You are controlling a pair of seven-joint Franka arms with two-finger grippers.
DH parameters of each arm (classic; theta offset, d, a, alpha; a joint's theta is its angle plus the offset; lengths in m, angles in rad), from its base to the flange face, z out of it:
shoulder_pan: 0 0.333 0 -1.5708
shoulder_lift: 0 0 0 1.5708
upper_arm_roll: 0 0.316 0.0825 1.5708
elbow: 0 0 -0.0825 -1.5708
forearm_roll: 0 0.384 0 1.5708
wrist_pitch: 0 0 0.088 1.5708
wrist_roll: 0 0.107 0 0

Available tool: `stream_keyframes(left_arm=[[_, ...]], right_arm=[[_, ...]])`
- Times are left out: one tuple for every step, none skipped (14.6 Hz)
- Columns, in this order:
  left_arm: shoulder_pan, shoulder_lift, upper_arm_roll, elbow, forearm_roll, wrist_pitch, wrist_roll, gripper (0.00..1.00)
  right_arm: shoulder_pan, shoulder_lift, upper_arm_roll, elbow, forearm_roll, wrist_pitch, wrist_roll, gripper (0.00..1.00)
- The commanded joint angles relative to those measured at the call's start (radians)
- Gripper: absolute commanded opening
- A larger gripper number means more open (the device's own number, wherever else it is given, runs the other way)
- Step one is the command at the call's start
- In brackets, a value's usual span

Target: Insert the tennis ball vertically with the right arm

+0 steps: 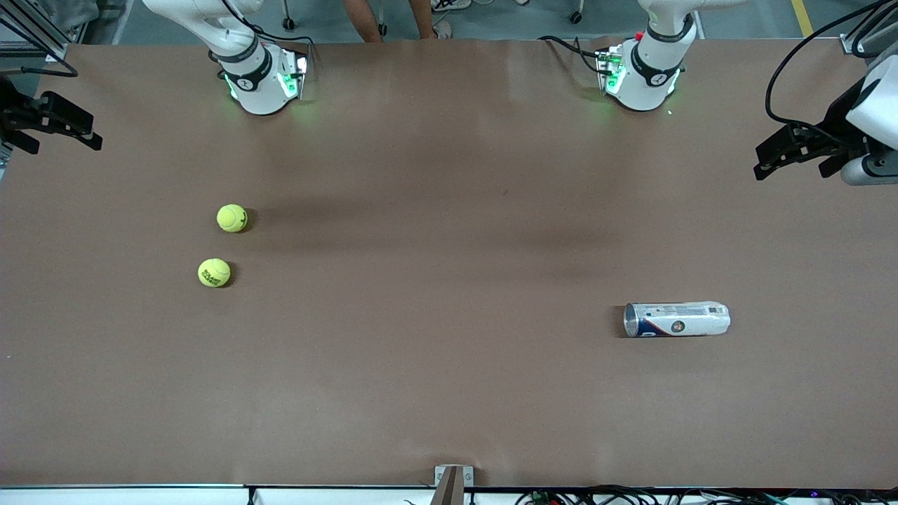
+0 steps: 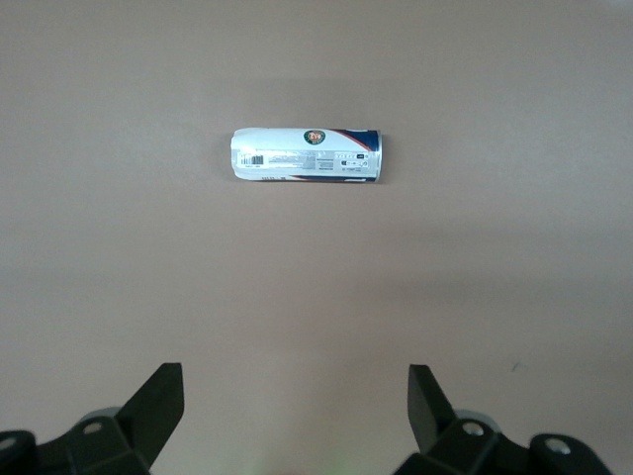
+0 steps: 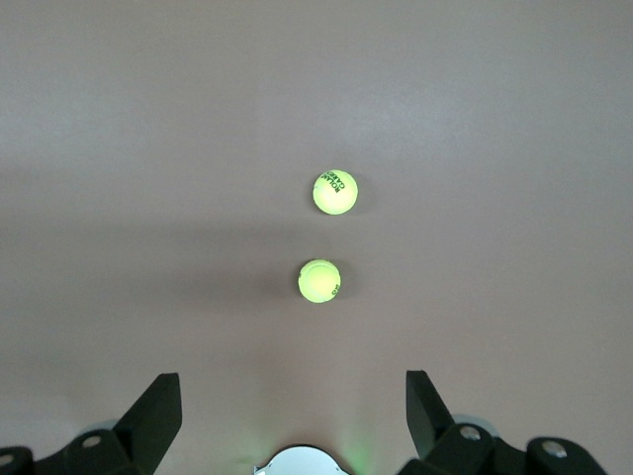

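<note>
Two yellow-green tennis balls lie on the brown table toward the right arm's end: one (image 1: 231, 218) and one with dark lettering (image 1: 214, 273), nearer to the front camera. The right wrist view shows both. A white and blue ball can (image 1: 677, 319) lies on its side toward the left arm's end, its open mouth facing the balls; it also shows in the left wrist view (image 2: 305, 156). My right gripper (image 1: 70, 130) (image 3: 293, 381) is open and empty, held high. My left gripper (image 1: 789, 165) (image 2: 297, 381) is open and empty, held high.
The right arm's base (image 1: 259, 77) and the left arm's base (image 1: 642, 70) stand at the table's edge farthest from the front camera. A small metal bracket (image 1: 452, 480) sits at the edge nearest to that camera. Cables hang by the left arm's end.
</note>
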Motion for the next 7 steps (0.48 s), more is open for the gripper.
stream_keyframes(left_arm=[[0.005,0.006,-0.003,0.025,0.001,-0.022,0.011,1.0],[0.006,0.007,-0.001,0.027,0.001,-0.022,0.012,1.0],[0.008,0.007,-0.001,0.027,0.007,-0.022,0.012,1.0],[0.008,0.01,-0.003,0.028,0.024,-0.022,0.012,1.0],[0.003,0.013,-0.003,0.028,0.043,-0.021,0.014,1.0],[0.0,0.035,-0.005,0.03,0.054,-0.021,0.015,1.0],[0.0,0.05,-0.005,0.031,0.056,-0.021,0.018,1.0]], right_arm=[[0.001,-0.03,0.005,-0.029,-0.013,0.008,0.0,1.0],[0.001,-0.03,0.005,-0.029,-0.013,0.008,0.0,1.0],[0.001,-0.03,0.005,-0.029,-0.013,0.007,-0.001,1.0],[0.001,-0.03,0.005,-0.029,-0.013,0.007,-0.002,1.0],[0.0,-0.03,0.005,-0.029,-0.013,0.007,-0.002,1.0],[0.0,-0.03,0.005,-0.029,-0.013,0.007,-0.002,1.0],[0.0,-0.03,0.004,-0.029,-0.013,0.005,-0.002,1.0]])
